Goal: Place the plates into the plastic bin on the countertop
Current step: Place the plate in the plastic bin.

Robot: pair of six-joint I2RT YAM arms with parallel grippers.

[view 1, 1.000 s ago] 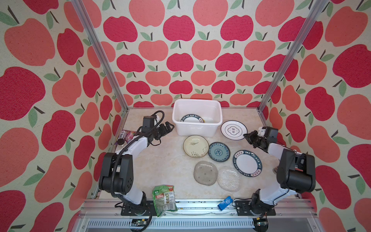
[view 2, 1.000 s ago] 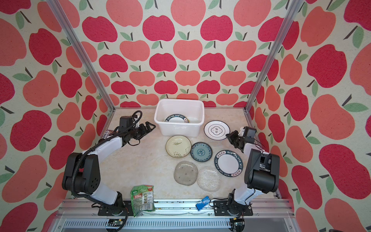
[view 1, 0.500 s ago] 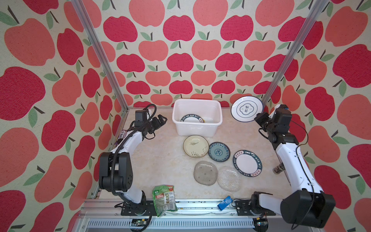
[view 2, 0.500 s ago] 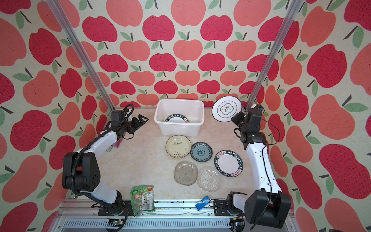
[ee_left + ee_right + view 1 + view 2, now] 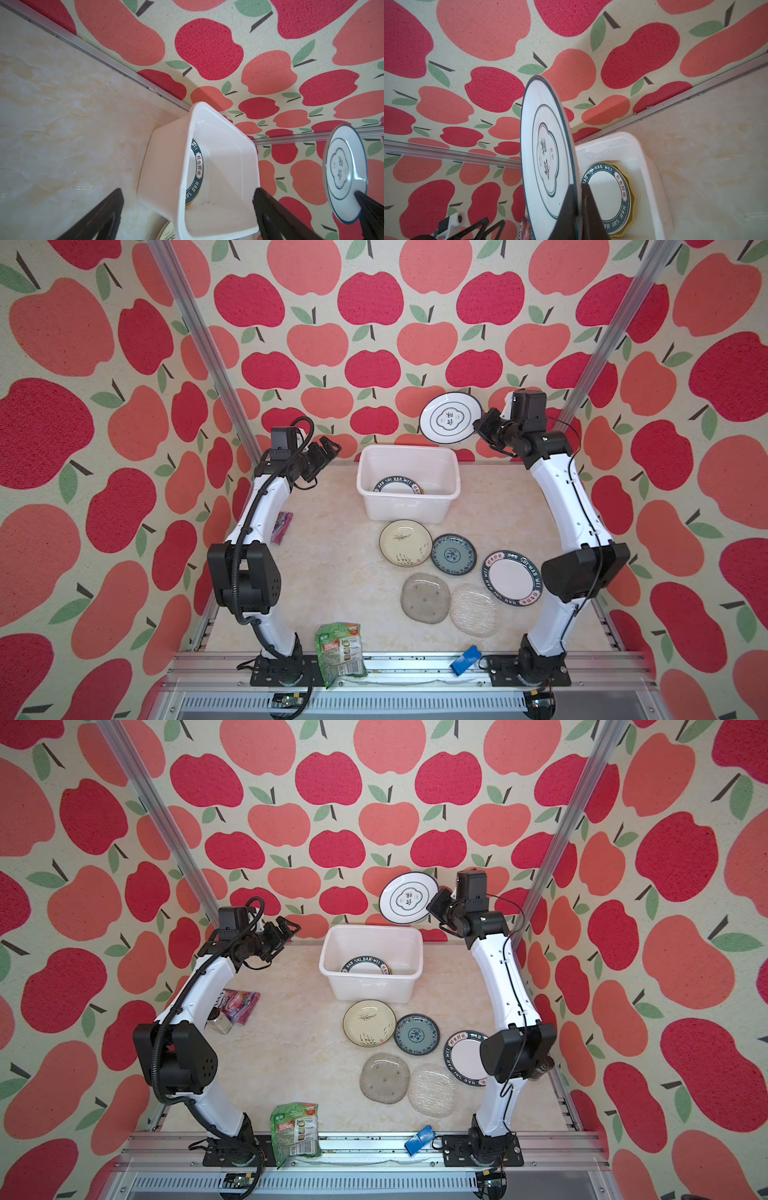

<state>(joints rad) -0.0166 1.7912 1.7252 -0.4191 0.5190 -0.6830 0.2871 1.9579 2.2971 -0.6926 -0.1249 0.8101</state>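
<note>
Right wrist view: right jaws clamped on the rim of the thin-rimmed plate (image 5: 548, 158), which stands on edge in the air. In both top views it hangs steeply tilted near the bin's (image 5: 407, 508) far right corner, by the back wall, not inside. Bin sits at back centre of the desk (image 5: 332, 564). Inside it, a lettered plate (image 5: 397, 486) lies on a yellow plate (image 5: 632, 199). Left jaws wide open, empty, raised left of the bin. In front of the bin, flat on the desk:
- cream plate (image 5: 405, 542), just beside blue plate (image 5: 453, 553)
- second lettered plate (image 5: 512, 577), on the right
- grey glass plate (image 5: 425, 597), next to clear glass plate (image 5: 473, 609)

Green packet (image 5: 340, 649) at the front rail.
</note>
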